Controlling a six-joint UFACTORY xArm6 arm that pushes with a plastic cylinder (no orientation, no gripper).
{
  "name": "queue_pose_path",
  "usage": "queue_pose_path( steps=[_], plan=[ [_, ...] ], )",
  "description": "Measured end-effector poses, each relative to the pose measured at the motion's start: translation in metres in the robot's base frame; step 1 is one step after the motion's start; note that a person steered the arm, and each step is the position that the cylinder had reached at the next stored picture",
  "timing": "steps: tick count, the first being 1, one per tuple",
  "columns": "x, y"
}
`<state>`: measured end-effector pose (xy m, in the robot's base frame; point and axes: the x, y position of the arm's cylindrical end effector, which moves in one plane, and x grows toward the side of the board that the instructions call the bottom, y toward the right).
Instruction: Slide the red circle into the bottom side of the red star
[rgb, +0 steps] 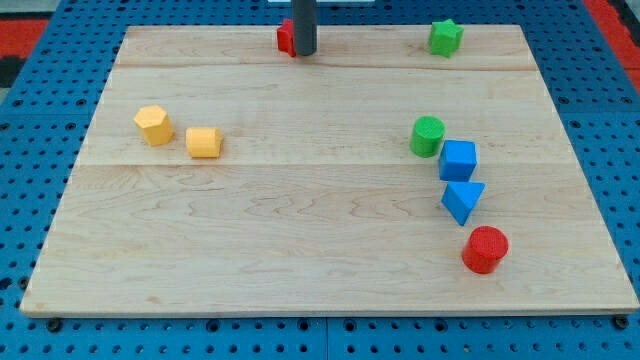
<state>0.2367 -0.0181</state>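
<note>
1. Surface (300, 220): pale wooden board, visible grain, made of joined planks with faint seams running across. It sits on a blue pegboard (40, 340) full of small round holes.
2. My tip (304, 52): lower end of a straight dark rod, matte, cylindrical, standing at the view's top near the board's far edge. There is no pincer on this arm, so no apart-or-together state can be told.
3. Red star (286, 37): small red block just left of the rod, largely hidden behind it; its points cannot be made out clearly. The tip appears to touch its right side.
4. Red circle (486, 249): squat red cylinder, flat top, at the view's lower right, well apart from the red star and from my tip.
5. Blue triangle (462, 199): wedge-shaped block just above and left of the red circle, not touching it.
6. Blue square (458, 160): cube-like block just above the blue triangle, touching or almost touching it.
7. Green circle (427, 135): short cylinder up against the blue square's upper left.
8. Green star (446, 37): notched block at the view's top right.
9. Yellow hexagon (153, 125) and a second yellow block (204, 142), blunt-cornered, exact shape unclear: side by side at the view's left, near each other but apart.
</note>
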Motion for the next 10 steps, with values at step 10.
queue_pose_path(
  steps=[10],
  plan=[
    [0.314,0.114]
  ],
)
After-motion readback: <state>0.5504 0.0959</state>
